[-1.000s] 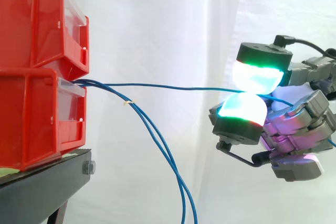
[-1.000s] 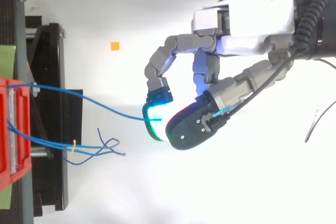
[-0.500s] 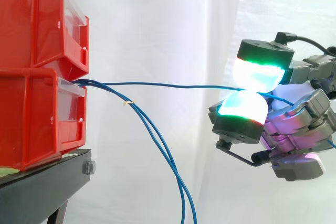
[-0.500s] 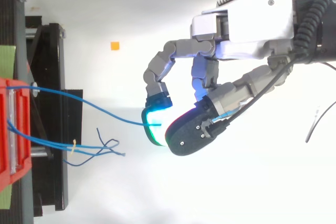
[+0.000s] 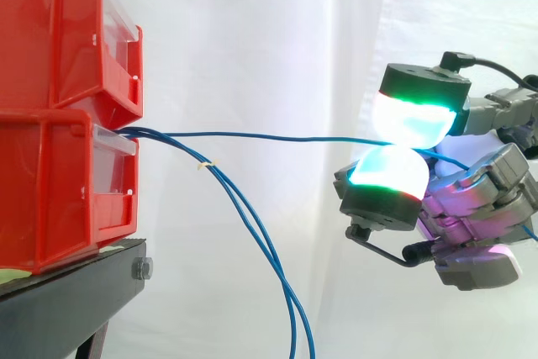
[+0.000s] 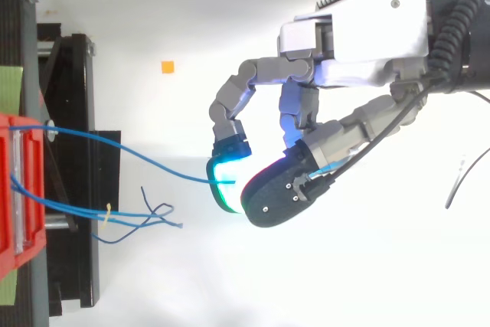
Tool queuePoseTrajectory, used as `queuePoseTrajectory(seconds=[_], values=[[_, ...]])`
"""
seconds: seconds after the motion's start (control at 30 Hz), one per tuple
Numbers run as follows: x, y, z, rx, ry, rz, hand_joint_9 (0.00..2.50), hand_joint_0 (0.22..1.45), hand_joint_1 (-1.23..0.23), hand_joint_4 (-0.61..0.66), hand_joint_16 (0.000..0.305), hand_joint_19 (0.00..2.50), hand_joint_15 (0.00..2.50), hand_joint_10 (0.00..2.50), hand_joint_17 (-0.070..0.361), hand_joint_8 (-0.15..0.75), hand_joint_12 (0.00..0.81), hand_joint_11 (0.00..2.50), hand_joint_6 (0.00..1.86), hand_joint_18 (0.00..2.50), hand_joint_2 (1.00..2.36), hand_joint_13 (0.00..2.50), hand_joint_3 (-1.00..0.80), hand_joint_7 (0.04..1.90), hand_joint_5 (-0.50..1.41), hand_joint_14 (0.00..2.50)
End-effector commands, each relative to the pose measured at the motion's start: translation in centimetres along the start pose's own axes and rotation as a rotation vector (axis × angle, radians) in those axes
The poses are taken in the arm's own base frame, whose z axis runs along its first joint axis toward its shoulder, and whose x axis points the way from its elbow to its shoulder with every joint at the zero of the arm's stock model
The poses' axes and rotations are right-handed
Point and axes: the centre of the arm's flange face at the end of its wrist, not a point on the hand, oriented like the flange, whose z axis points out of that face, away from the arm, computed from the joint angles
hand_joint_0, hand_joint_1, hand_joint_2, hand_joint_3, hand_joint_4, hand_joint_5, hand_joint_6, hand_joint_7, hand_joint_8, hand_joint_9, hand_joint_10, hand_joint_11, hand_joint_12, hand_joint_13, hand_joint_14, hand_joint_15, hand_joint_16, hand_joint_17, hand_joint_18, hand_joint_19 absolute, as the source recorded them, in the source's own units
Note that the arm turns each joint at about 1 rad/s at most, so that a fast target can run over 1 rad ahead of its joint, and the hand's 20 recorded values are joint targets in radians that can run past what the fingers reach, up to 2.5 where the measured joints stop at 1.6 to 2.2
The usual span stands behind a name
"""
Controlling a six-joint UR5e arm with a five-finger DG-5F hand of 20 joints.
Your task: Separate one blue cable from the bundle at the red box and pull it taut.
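**Item:** one thin blue cable (image 5: 269, 135), a single strand. It crosses the middle of the side view almost level, from the mouth of the lower red plastic box (image 5: 50, 191) at left to the robot hand (image 5: 479, 199) at right.

**Hold:** two cyan-green glowing fingers (image 5: 412, 119) are pressed together, pinching the strand.

**Remainder:** the loose blue cable bundle (image 5: 252, 224), bound by a small pale tie (image 5: 204, 164), droops to the lower centre, well apart from the held strand.

**Surroundings:** a second red box (image 5: 50, 31) is stacked above the first. There is a black metal stand (image 5: 67, 292) at lower left and a white curtain (image 5: 252, 39) behind.

**Change:** there is none to speak of against half a second ago, with the pinch and the cable line the same.

**Judgement:** separation looks done. The top view shows a slight bow in the strand (image 6: 130, 147), so a little slack remains to be drawn out.
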Motion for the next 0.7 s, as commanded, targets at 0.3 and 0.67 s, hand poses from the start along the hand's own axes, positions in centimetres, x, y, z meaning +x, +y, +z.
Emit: queuePoseTrajectory(seconds=[0.3, 0.67], values=[[0.00, 0.02, -0.01, 0.000, 0.000, 0.000, 1.36, 0.70, -0.77, 0.03, 0.052, 0.92, 1.58, 0.46, 0.117, 0.350, 0.388, 1.64, 0.91, 1.19, 1.01, 1.41, -0.21, 1.03, -0.16, 0.89], [0.00, 0.02, -0.01, 0.000, 0.000, 0.000, 1.38, 0.70, -0.78, 0.04, 0.052, 0.93, 1.57, 0.42, 0.117, 0.348, 0.388, 1.64, 0.90, 1.20, 1.01, 1.42, -0.22, 1.06, -0.16, 0.90]])
